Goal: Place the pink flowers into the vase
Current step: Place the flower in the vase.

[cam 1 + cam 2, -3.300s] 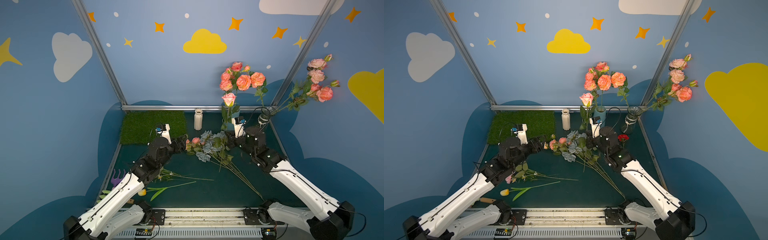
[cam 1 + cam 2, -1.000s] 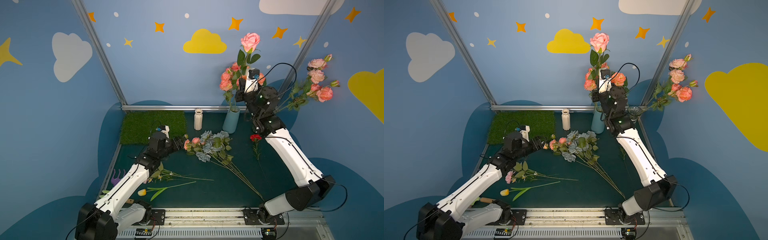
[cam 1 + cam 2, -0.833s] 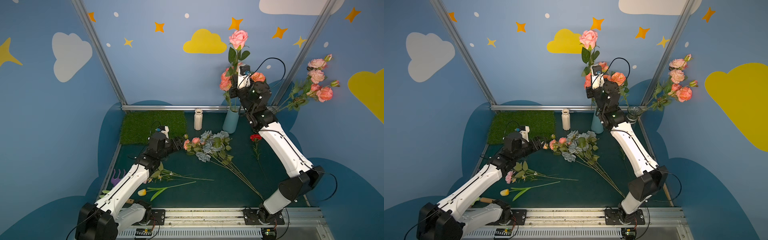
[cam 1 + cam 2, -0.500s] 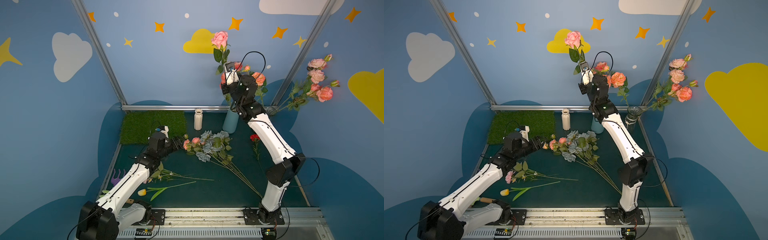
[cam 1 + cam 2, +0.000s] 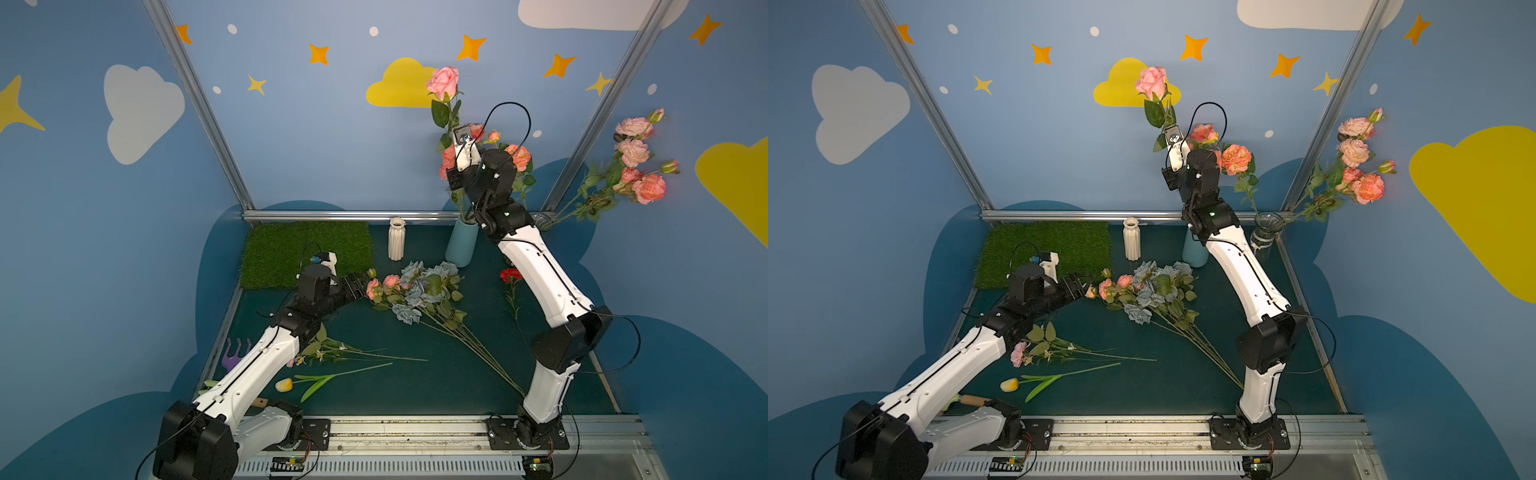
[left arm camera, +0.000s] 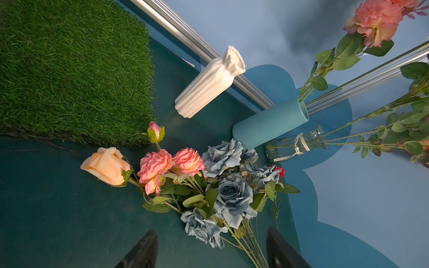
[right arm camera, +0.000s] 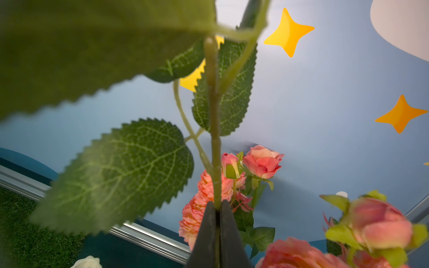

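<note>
1. Grass mat [image 5: 307,253]: laid at the table's [image 5: 436,386] back left corner.
2. Blue vase [image 5: 461,245]: stood upright at the back; pink blooms [image 5: 519,156] are held in it.
3. Rose [image 5: 444,82]: pink, held high above the blue vase; its stem is pinched between the right gripper's [image 7: 216,206] jaws.
4. Pink flowers [image 5: 384,284]: laid on the table among grey roses [image 5: 409,313], just beside the left gripper [image 5: 356,286], whose jaws are spread and empty.

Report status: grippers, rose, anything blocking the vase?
Right gripper shut on pink rose stem, above blue vase. Left gripper open, low beside loose flowers. Pink blooms already crowd vase mouth.
</note>
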You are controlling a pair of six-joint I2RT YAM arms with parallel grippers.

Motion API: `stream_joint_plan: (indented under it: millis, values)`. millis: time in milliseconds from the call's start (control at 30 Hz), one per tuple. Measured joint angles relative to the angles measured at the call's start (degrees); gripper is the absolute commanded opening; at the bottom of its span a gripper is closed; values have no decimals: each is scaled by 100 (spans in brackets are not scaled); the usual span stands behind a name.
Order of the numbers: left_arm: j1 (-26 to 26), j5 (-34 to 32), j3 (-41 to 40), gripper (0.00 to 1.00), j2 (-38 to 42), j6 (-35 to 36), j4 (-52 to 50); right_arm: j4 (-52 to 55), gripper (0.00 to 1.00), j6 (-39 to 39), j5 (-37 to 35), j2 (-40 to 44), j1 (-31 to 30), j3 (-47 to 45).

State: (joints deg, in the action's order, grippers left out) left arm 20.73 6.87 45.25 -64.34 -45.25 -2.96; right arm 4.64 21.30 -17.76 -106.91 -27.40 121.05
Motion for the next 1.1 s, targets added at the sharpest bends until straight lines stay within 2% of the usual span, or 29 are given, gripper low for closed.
stream_joint_plan:
  millis: [567,1100]
  values:
    - [-4,-7,-7,74,-61,0,2,39,0,-13,-289,-11,212,111]
    - [-11,0,-7,74,-118,0,4,155,0,-623,-144,-232,407,111]
